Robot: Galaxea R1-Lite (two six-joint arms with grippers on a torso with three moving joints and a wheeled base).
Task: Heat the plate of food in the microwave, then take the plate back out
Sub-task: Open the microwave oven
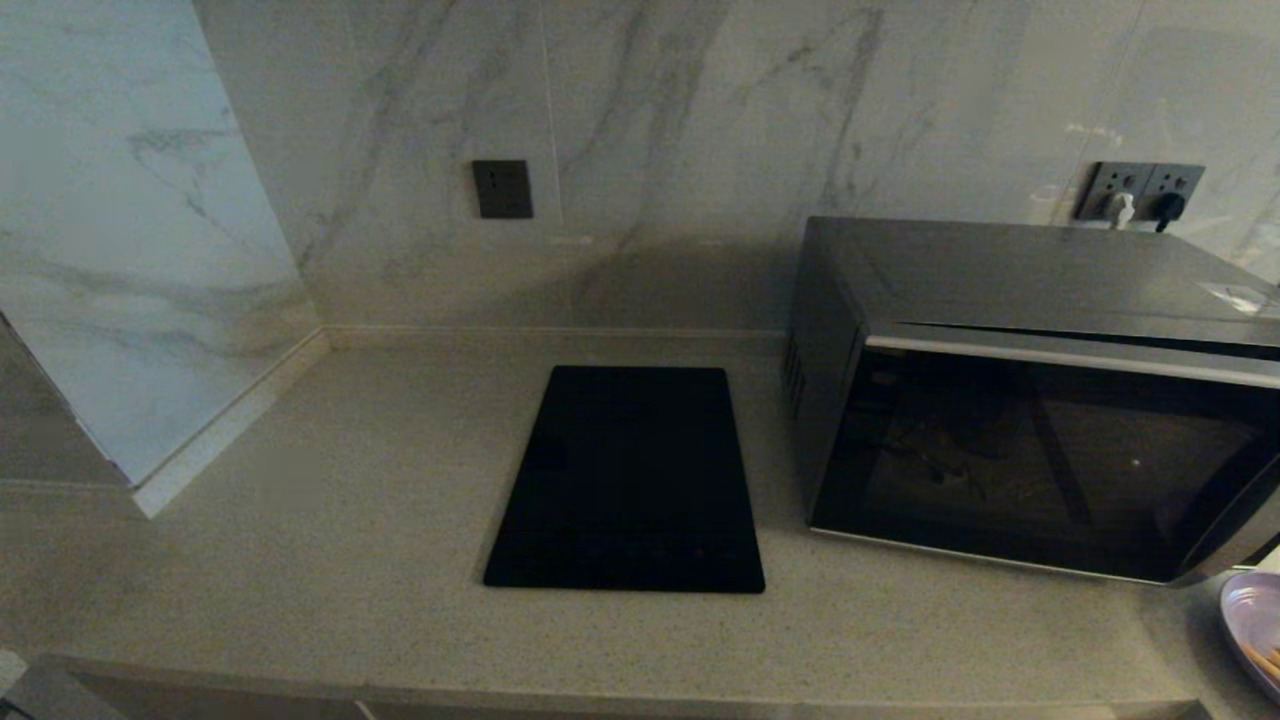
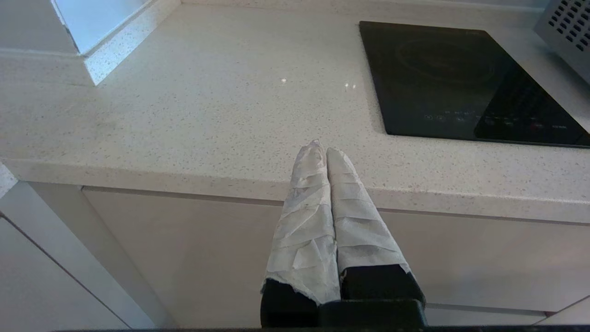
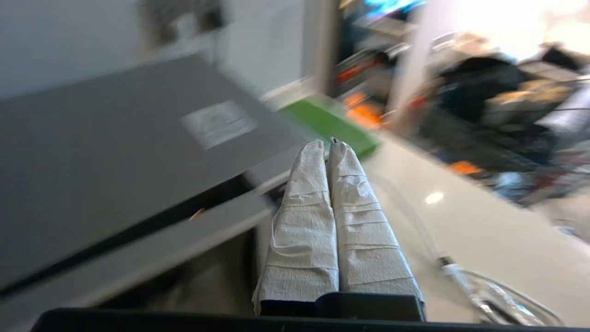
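On the speckled tabletop (image 1: 330,540), the lilac plate of food (image 1: 1255,630) is sitting beside the ajar microwave (image 1: 1030,400), rigid and slick, so I am judging its rim best for my clenched, empty right claw (image 3: 328,144).

A speckled beige stone worktop (image 1: 350,540) carries a flat black rectangular slab (image 1: 628,480) centrally, a dark grey microwave (image 1: 1020,400) rightward, and a lilac plate of food (image 1: 1255,630) at its right edge.
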